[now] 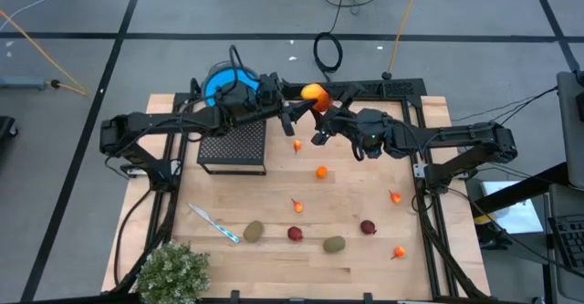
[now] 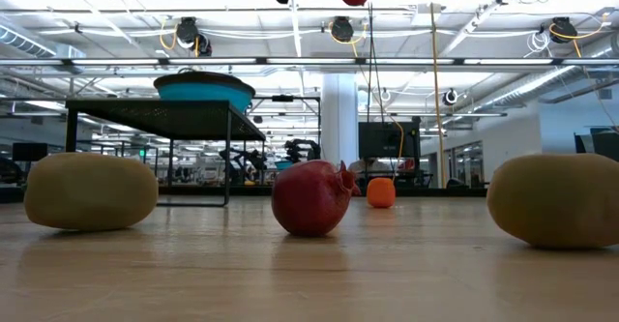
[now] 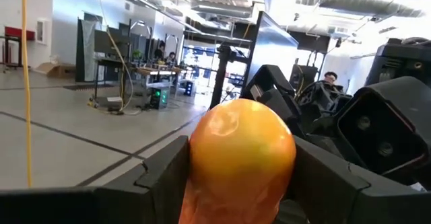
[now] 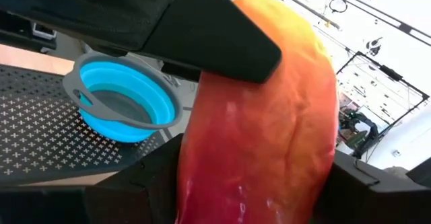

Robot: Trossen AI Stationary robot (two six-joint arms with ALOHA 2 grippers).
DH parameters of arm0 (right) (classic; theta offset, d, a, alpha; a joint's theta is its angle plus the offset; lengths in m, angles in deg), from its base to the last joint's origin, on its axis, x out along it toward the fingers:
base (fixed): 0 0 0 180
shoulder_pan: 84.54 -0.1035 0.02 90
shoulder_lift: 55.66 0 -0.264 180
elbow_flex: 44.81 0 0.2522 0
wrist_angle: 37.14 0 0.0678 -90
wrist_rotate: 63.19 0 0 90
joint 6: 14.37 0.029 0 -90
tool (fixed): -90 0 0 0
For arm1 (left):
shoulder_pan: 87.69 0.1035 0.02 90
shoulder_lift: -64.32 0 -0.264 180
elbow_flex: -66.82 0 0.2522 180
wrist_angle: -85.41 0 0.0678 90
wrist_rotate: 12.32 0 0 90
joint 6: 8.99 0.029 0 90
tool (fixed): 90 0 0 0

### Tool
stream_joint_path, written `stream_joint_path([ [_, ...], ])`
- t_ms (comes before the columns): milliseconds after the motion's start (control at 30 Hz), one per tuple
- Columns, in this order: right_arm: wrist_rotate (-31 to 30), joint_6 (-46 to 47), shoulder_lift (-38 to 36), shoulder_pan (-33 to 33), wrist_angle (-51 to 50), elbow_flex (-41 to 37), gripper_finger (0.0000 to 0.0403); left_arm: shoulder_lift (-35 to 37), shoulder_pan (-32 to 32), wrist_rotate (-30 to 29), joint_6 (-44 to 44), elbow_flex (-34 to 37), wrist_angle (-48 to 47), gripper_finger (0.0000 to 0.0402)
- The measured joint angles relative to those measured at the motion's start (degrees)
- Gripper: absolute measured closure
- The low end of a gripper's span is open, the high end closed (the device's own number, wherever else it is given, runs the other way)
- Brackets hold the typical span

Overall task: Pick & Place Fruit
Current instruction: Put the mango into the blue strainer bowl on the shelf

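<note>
Above the surface's far edge, left fingers (image 1: 294, 110) and right fingers (image 1: 325, 121) both clamp one mango (image 1: 315, 94); mistimed release risks dropping it.

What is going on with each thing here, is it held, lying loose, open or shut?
Long red-orange fruit: held in the air between both grippers.
Left gripper: shut on that fruit.
Right gripper: shut on it too.
Blue bowl: upright on the black stand, nothing visible inside.
Small fruits: lying loose on the table.
Blue-and-white stick: lying flat.
</note>
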Motion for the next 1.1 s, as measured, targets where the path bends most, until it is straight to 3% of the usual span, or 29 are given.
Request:
stream_joint_path([
  [267, -0.1, 0.0, 0.0, -0.1, 0.0, 0.0, 0.0161, 0.0, -0.2, 0.5, -0.5, 0.0, -0.6, 0.0237],
  [433, -0.4, 0.6, 0.0, -0.1, -0.1, 0.0, 0.0145, 0.0, -0.2, 0.2, -0.2, 0.0, -0.7, 0.0237],
  [800, -8.6, 8.0, 0.2, -0.3, -6.3, 0.0, 0.0078, -0.3, 1.3, -4.3, 5.2, 0.0, -2.7, 0.0236],
  [1100, -12.9, 9.3, 0.0, -0.2, -12.8, 0.0, 0.0065, 0.4, 4.8, -9.2, 7.1, 0.1, -8.0, 0.0235],
])
